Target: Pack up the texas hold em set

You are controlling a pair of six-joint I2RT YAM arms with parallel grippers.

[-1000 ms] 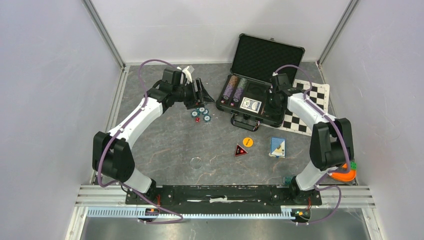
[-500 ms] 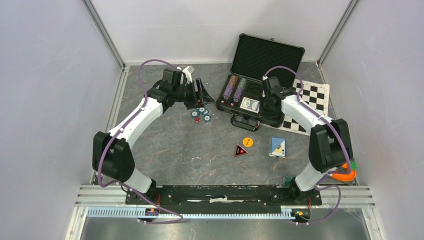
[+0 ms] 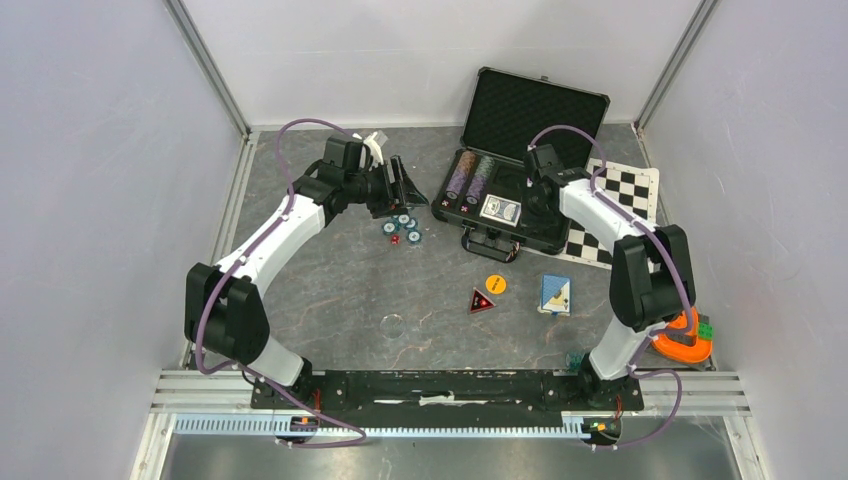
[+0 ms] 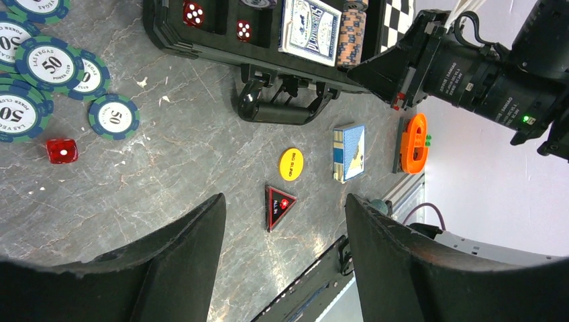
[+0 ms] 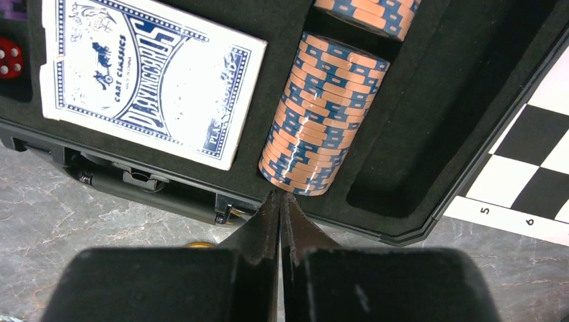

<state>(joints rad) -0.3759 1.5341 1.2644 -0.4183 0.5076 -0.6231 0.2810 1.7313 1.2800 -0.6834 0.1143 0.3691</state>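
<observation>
Jaws of my right tool [image 5: 279, 196] are pressed flat together with nothing between them. The tip sits right at the near end of the orange chip row [image 5: 322, 121], which lies in its slot in the case [image 5: 429, 161]; whether it actually touches the chips I cannot quite tell. Just beside that row is the boxed card deck [image 5: 144, 80], in its own compartment. I judge I am nudging the row home, so the next move calls for a short, level push along the slot without tipping the chips up.

My left tool [image 4: 283, 201] hangs wide open and empty above the desk [image 4: 168, 174]. Outward from it lie the things not yet packed. The green chips [image 4: 50, 67] and a red die [image 4: 61, 151] are just left of the case. Nearer me are the yellow button [image 4: 291, 164], the triangular token [image 4: 278, 204] and a second deck [image 4: 349, 153].
</observation>
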